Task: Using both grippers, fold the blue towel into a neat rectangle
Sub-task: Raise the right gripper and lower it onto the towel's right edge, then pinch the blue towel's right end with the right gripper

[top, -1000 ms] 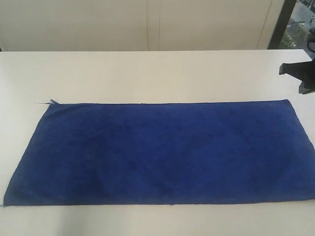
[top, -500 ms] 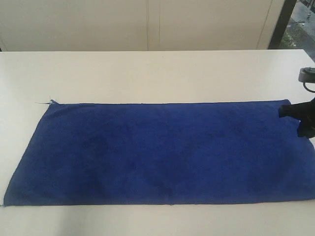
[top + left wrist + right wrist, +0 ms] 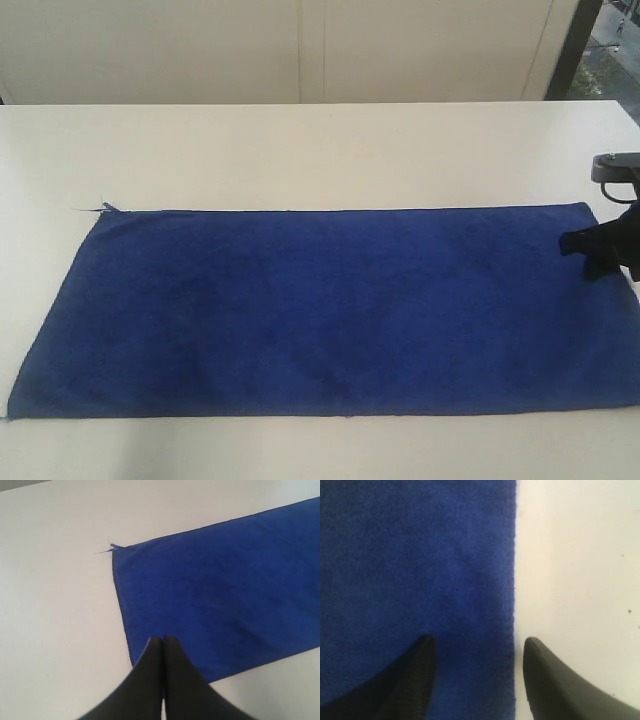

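Here's 1 blue towel [image 3: 320, 310], spread flat in a single layer on the white surface [image 3: 300, 150]. Its long axis runs from 9 o'clock to 3 o'clock in the exterior view, and its short edges face those 2 ends. It's a long rectangle of deep royal-blue cloth with a soft, fuzzy nap and no pattern. A loose thread [image 3: 90, 208] sticks out at the 10 o'clock corner.

There are 2 hands in play. The right hand [image 3: 478, 639] sits at the towel's 3 o'clock end with its 2 black fingers spread wide and nothing between them but the towel's short edge. One ribbed finger is over the blue cloth and the other is over the bare surface just beside it. Whether either tip touches down, I cannot tell.

The left hand [image 3: 162, 640] shows only in its own wrist view. Its 2 smooth black fingers are pressed tight together and grip nothing, and they are poised above the towel's 9 o'clock short edge. The surface itself is smooth, matte and pale.
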`<action>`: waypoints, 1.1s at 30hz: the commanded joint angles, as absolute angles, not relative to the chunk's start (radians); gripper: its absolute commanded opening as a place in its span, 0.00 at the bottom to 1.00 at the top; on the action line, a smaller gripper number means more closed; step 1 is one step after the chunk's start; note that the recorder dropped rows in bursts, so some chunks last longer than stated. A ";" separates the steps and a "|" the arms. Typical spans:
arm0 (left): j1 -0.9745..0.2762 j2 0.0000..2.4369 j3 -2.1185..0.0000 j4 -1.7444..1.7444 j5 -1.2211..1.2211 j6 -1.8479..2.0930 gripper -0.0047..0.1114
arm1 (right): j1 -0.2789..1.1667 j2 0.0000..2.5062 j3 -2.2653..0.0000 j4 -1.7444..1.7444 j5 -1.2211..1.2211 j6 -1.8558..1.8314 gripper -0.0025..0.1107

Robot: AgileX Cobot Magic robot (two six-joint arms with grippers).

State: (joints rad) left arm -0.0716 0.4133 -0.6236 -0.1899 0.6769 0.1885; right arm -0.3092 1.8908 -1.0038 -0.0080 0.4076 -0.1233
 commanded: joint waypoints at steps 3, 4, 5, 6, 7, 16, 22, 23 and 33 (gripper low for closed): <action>-0.072 0.408 -0.617 -0.200 0.682 0.182 0.04 | -0.313 1.919 -1.005 -0.030 0.412 -0.133 0.48; -0.072 0.408 -0.617 -0.200 0.682 0.182 0.04 | -0.313 1.927 -1.005 -0.030 0.419 -0.133 0.48; -0.072 0.408 -0.617 -0.200 0.682 0.182 0.04 | -0.313 1.936 -1.005 -0.030 0.428 -0.133 0.47; -0.072 0.408 -0.617 -0.200 0.682 0.182 0.04 | -0.313 1.941 -1.005 -0.030 0.434 -0.133 0.45; -0.072 0.408 -0.617 -0.200 0.682 0.182 0.04 | -0.313 1.945 -1.005 -0.030 0.444 -0.133 0.41; -0.072 0.408 -0.617 -0.200 0.682 0.182 0.04 | -0.313 1.947 -1.005 -0.030 0.483 -0.133 0.13; -0.072 0.408 -0.617 -0.200 0.682 0.182 0.04 | -0.321 1.945 -1.021 -0.036 0.489 -0.124 0.02; -0.072 0.408 -0.617 -0.200 0.682 0.182 0.04 | -0.323 1.945 -1.030 -0.042 0.498 -0.116 0.02; -0.072 0.408 -0.617 -0.200 0.682 0.182 0.04 | -0.385 1.945 -1.116 -0.380 0.618 0.168 0.02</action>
State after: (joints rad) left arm -0.0716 0.4133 -0.6236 -0.1899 0.6769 0.1885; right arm -0.3625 1.9406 -1.1003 -0.2695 0.5692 0.0805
